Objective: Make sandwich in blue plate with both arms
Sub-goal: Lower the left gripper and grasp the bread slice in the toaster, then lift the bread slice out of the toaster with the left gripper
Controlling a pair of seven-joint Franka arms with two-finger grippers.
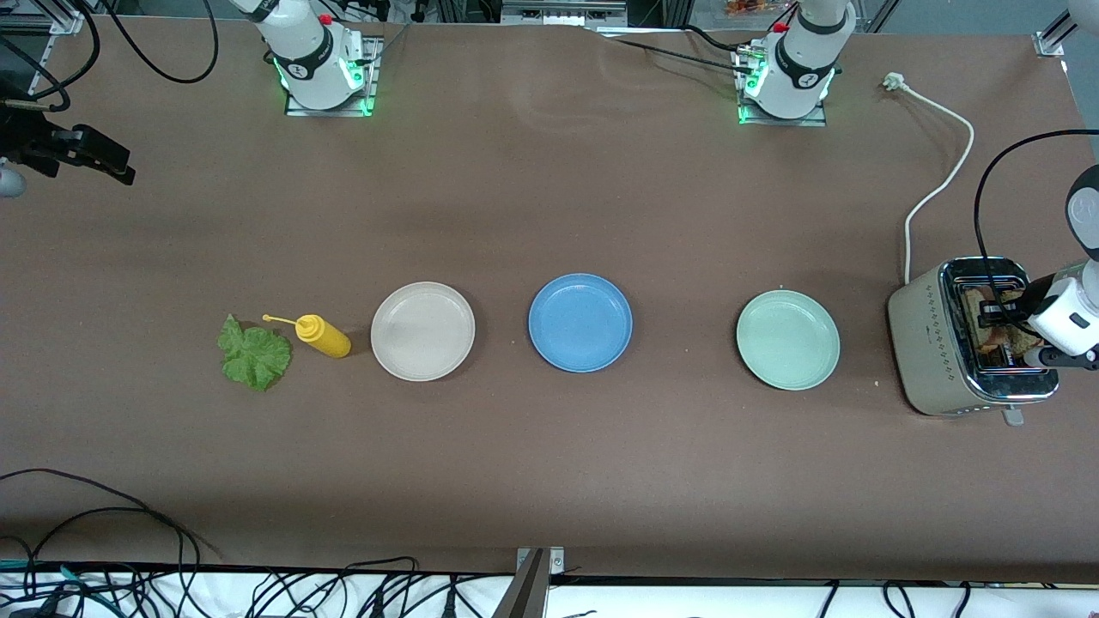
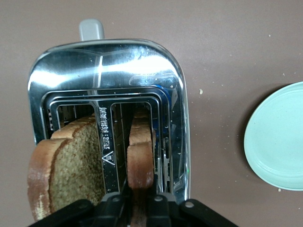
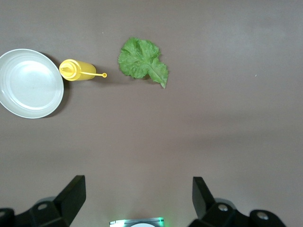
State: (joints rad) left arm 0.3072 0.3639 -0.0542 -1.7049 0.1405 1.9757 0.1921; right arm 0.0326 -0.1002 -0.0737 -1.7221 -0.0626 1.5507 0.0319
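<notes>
- Your left gripper (image 2: 140, 201) is clamped on a bread slice (image 2: 140, 158) in the toaster (image 1: 932, 343).
- Your right gripper (image 3: 137, 196) waits spread wide; lettuce leaf (image 1: 254, 354) lies on the brown table (image 1: 549, 463).
- The blue plate (image 1: 580, 323) sits mid-table.

From my station I find almost nothing legible. On the toaster (image 2: 109, 94), the shiny strip between the two slots carries a small warning triangle (image 2: 107, 158) and one line of tiny engraved lettering running along the strip; I can see that it is text, but I cannot make out the words. In the front view the toaster's side wall shows only a pattern of small dots and a dark mark too small for me to read. Each arm's base joint has a small round dark emblem (image 1: 300, 69), also too small to read. I see no other text or numbers.
</notes>
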